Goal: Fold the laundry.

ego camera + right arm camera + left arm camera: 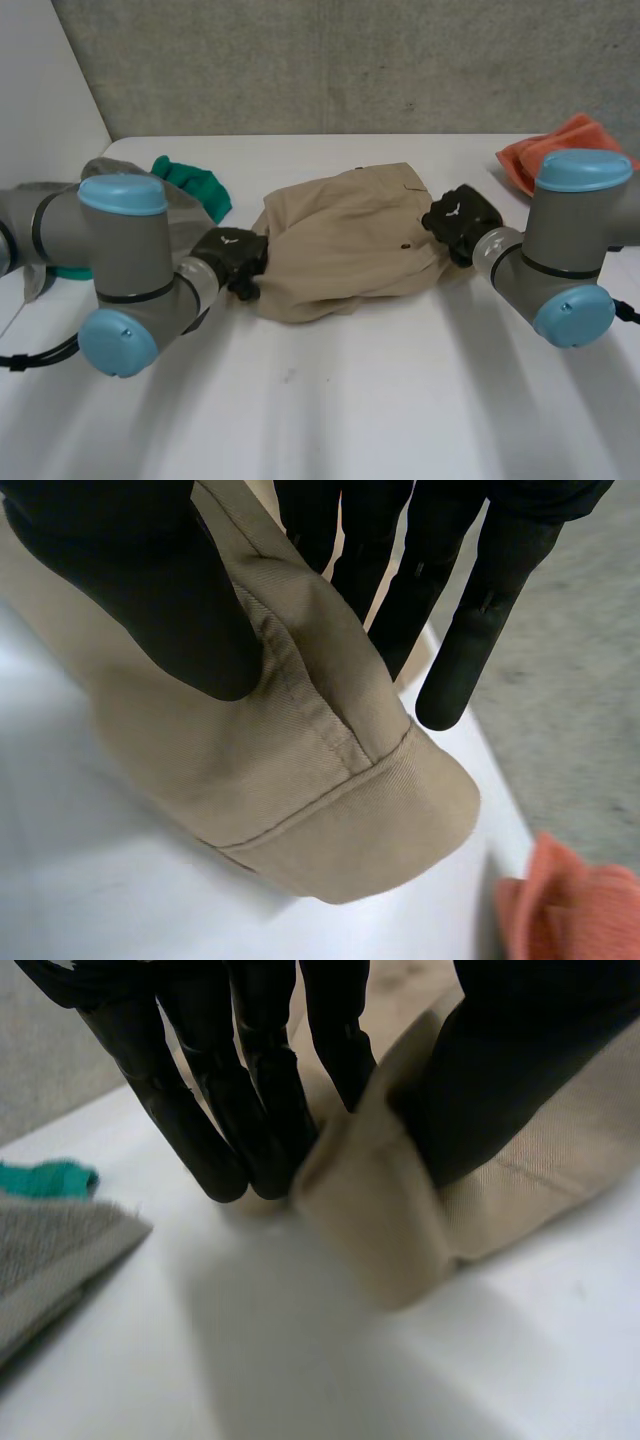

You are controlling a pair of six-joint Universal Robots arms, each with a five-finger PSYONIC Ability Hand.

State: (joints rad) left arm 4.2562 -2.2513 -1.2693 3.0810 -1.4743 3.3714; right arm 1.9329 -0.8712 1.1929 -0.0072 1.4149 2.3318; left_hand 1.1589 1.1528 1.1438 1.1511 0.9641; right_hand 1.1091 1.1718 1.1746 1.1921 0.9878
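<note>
A tan garment (345,240) lies crumpled in the middle of the white table. My left hand (232,258) is at its left edge; in the left wrist view the thumb (505,1070) and fingers (270,1100) pinch a thick fold of the tan cloth (375,1210). My right hand (462,220) is at the garment's right edge. In the right wrist view its thumb (150,590) presses a seamed hem of the tan cloth (320,790) against the fingers (400,590) behind it.
A grey cloth (175,205) and a green cloth (195,185) lie at the back left, beside my left arm. An orange cloth (560,145) sits at the back right. The grey cloth (50,1260) lies close to my left hand.
</note>
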